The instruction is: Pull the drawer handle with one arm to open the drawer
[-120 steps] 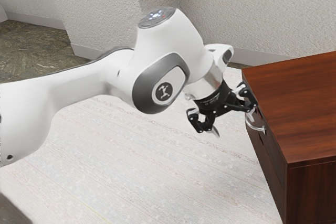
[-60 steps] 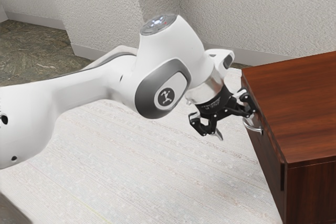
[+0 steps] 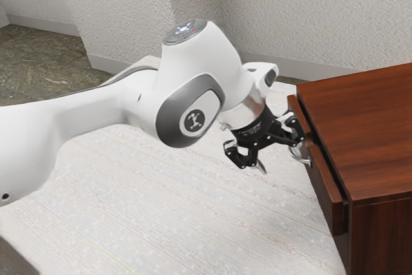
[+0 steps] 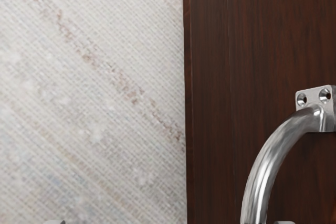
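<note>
Drawer (image 3: 325, 188) front, dark glossy wood, seen proud of cabinet (image 3: 370, 120). Curved brushed-metal handle (image 4: 273, 150) set just inside one finger of spread gripper (image 3: 280, 156).

There was one white arm (image 3: 193, 117) carrying one black gripper (image 3: 278, 149) — two fingers (image 3: 245, 155) on it. One wooden cabinet (image 3: 370, 123) was there, with one drawer (image 3: 320, 170) and one metal handle (image 4: 274, 153) — its mounting plate (image 4: 314, 97) had two screw holes.
</note>
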Tool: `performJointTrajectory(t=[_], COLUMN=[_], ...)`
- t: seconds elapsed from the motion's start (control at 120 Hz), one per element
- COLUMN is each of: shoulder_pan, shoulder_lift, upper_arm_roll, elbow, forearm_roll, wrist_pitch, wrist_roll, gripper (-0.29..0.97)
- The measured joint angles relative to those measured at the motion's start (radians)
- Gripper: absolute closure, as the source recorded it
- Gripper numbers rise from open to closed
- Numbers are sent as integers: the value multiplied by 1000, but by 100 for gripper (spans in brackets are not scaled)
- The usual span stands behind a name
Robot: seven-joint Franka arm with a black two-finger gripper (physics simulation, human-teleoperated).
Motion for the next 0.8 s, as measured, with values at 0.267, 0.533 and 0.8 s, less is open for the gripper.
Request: performJointTrajectory(t=[0.267, 0.533, 0.8], shoulder_pan=[13, 19, 32], shoulder_lift=[-59, -68, -102], upper_arm_roll=[0, -1, -2], elbow=[-55, -73, -112], forearm_roll=[7, 11, 14], wrist_pitch=[0, 0, 0], wrist_roll=[-2, -9, -14], gripper=[21, 24, 26])
